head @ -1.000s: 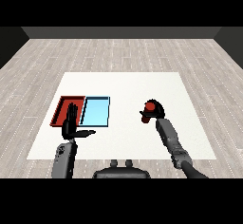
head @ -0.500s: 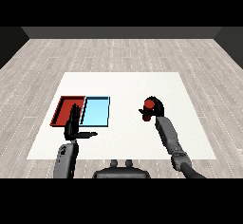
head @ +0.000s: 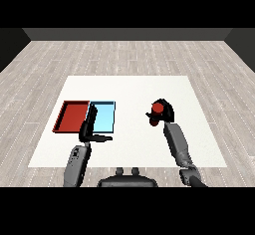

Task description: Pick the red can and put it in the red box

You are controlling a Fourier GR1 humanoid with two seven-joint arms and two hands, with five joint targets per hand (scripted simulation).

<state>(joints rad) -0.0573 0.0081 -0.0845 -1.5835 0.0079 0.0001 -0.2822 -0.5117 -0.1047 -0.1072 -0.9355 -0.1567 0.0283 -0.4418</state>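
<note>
The red can [head: 157, 108] was held in the right hand [head: 164, 113], whose fingers [head: 168, 110] were curled round it, over the right half of the tabletop [head: 134, 87], roughly midway between its far and near edges. Whether the can was lifted off the surface or resting on it could not be told from the head view. The red box [head: 72, 116] lay near the left edge of the tabletop, with the light blue box [head: 103, 115] touching it on its right side; the can was well apart from both, and neither box was seen to hold anything. The left hand [head: 89, 128] was raised over the near edge of the two boxes, about where they meet, its fingers straight and its thumb stretched out sideways, with nothing gripped.

The step in hand was judged to be the grasp, already made, with the carry to the box not yet done. The next move was judged to call for the can to be carried leftward to the middle of the table for a handover; the left hand, moving rightward across the boxes, was coming open to meet the can and take it over.
</note>
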